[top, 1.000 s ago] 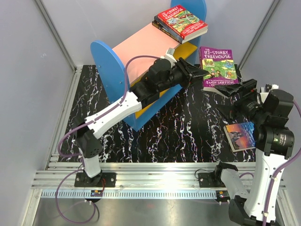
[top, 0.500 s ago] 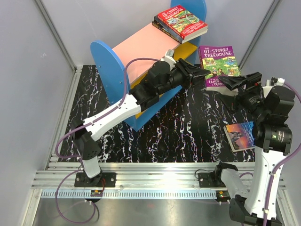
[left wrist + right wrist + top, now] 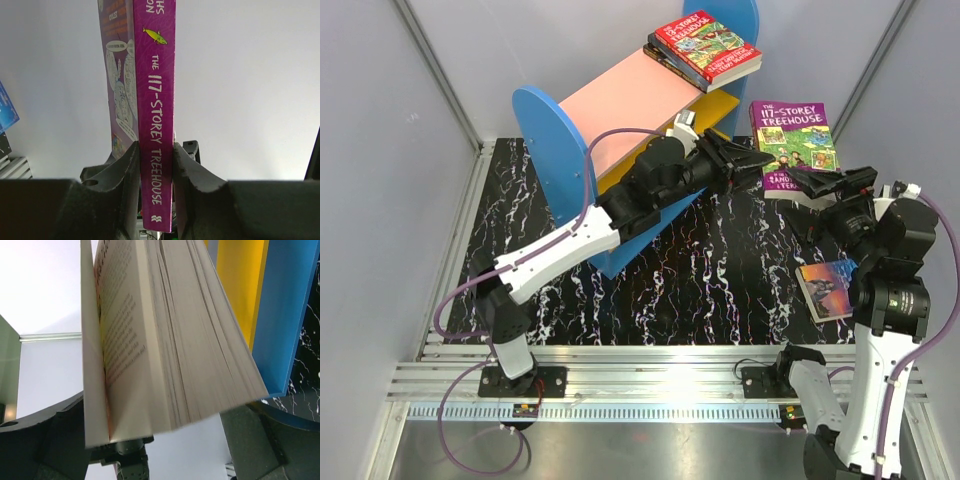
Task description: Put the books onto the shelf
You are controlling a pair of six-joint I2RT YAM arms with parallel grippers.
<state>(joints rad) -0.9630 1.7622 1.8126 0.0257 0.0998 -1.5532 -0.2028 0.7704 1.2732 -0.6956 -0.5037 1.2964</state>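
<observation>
My left gripper point(image 3: 760, 160) is shut on the spine of the purple "117-Storey Treehouse" book point(image 3: 792, 135), held off the table to the right of the shelf point(image 3: 545, 140). In the left wrist view the purple spine point(image 3: 157, 125) is pinched between both fingers of that gripper point(image 3: 156, 150). My right gripper point(image 3: 835, 180) is open at the book's near edge. In its wrist view the fanned pages point(image 3: 190, 350) hang between the wide-spread jaws of that gripper point(image 3: 155, 407). Two books, a red Treehouse one point(image 3: 705, 45) on top, lie on the shelf's pink top board.
A small book with a blue-orange cover point(image 3: 830, 288) lies on the black marbled table beside the right arm. The shelf's blue end panel point(image 3: 285, 315) and yellow board point(image 3: 235, 285) stand close on the right in the right wrist view. Grey walls enclose the table.
The left arm has reached farther right, carrying the purple book a little up and right. The right gripper has shifted up to the book's near edge, its jaws staying wide.
</observation>
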